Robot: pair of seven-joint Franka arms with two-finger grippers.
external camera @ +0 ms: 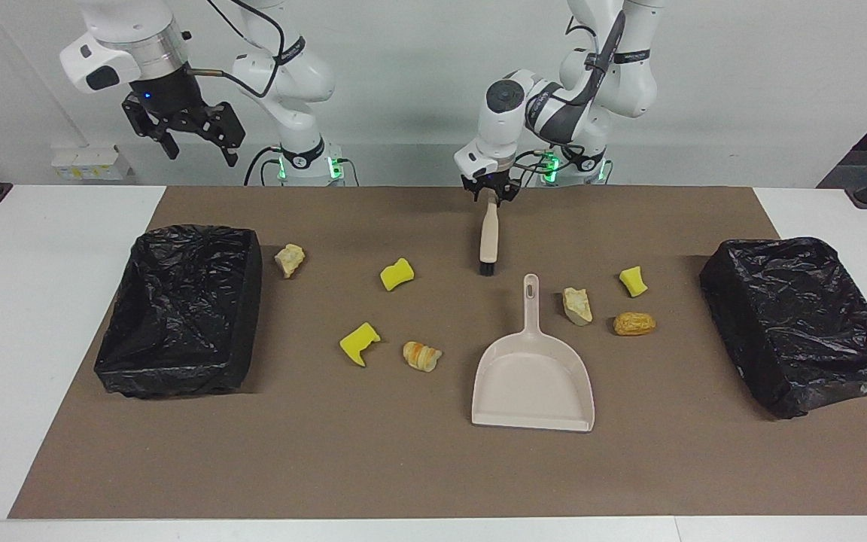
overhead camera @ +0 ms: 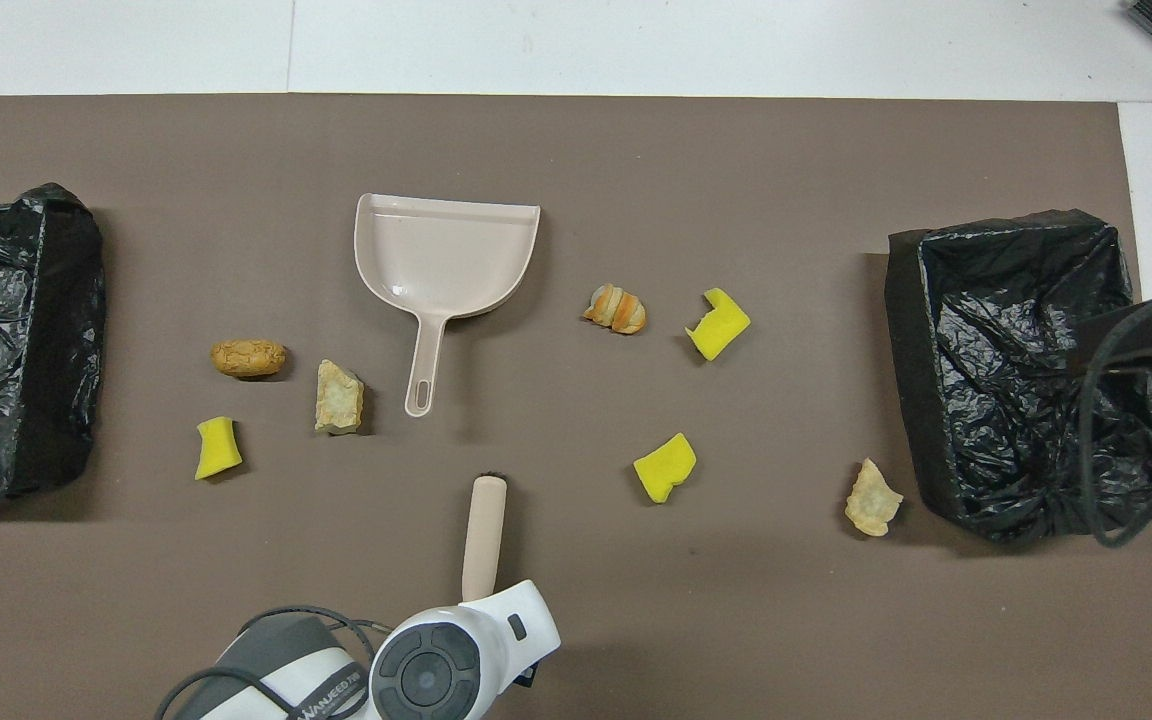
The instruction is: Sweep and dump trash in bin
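At the robots' edge of the mat, counting clock hours in the overhead view with twelve pointing away from the robots, my left gripper (external camera: 490, 194) is closing its fingers around the end of the brush (overhead camera: 484, 535) handle. The bristles are still resting on the mat, pointing to twelve. From the brush, the dustpan (overhead camera: 446, 250) is lying empty at about eleven, its handle pointing back toward the bristles. The trash is sitting loose around it. A yellow chunk (overhead camera: 217, 447), a tan lump (overhead camera: 339, 397) and a golden lump (overhead camera: 249, 358) are clustering near ten. A striped roll (overhead camera: 615, 309) and a second yellow chunk (overhead camera: 718, 323) are sitting near one to two, a third yellow chunk (overhead camera: 665, 467) near two. The last tan lump (overhead camera: 872, 498) is lying at three, just beside the bin (overhead camera: 901, 370) at the right arm's end. The other bin (overhead camera: 71, 330) is sitting out toward ten. My right gripper (external camera: 181, 132) is waiting high over its own end, fingers apart. I am judging nothing swept yet: all seven scraps are remaining, then the dump.
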